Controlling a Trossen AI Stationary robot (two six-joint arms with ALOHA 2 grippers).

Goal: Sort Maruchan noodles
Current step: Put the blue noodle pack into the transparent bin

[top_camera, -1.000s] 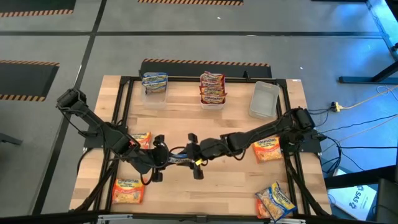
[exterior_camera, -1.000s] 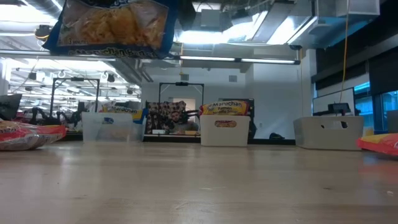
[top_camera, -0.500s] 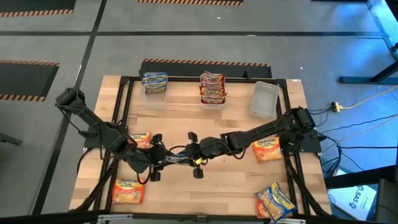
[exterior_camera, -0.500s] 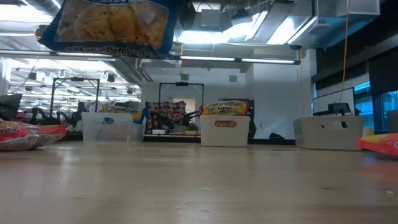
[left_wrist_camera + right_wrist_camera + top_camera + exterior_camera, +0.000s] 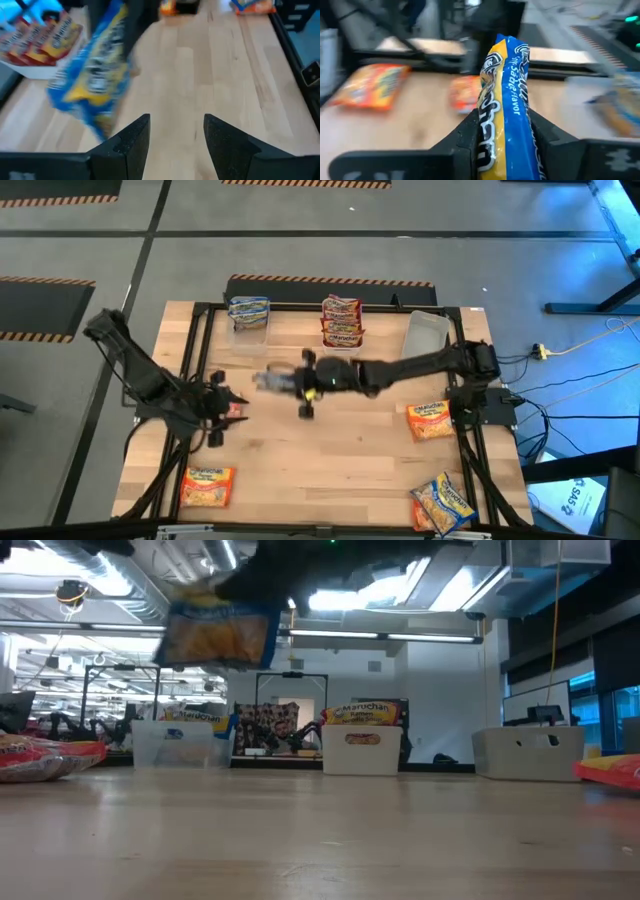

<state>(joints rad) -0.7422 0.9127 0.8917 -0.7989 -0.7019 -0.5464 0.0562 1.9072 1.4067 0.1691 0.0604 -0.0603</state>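
A blue packet (image 5: 502,95) is pinched edge-on between the fingers of the right gripper (image 5: 300,383), raised above the table (image 5: 340,460) near the bin of blue packets (image 5: 248,313); the left gripper (image 5: 172,132) is seen spread and empty at the left side; the packet could slip or swing short of the bin, the crinkly film being held only narrowly; in the high view the packet is blurred, and the grip point cannot be made out there.

The noodle packet (image 5: 504,100) pinched in the dark right claw (image 5: 502,137) is blue with a yellow band and white lettering. On the pale wooden worktop (image 5: 330,460) lie orange-yellow packets (image 5: 207,486), and a white bin holds what look like red-maroon ones (image 5: 341,322).
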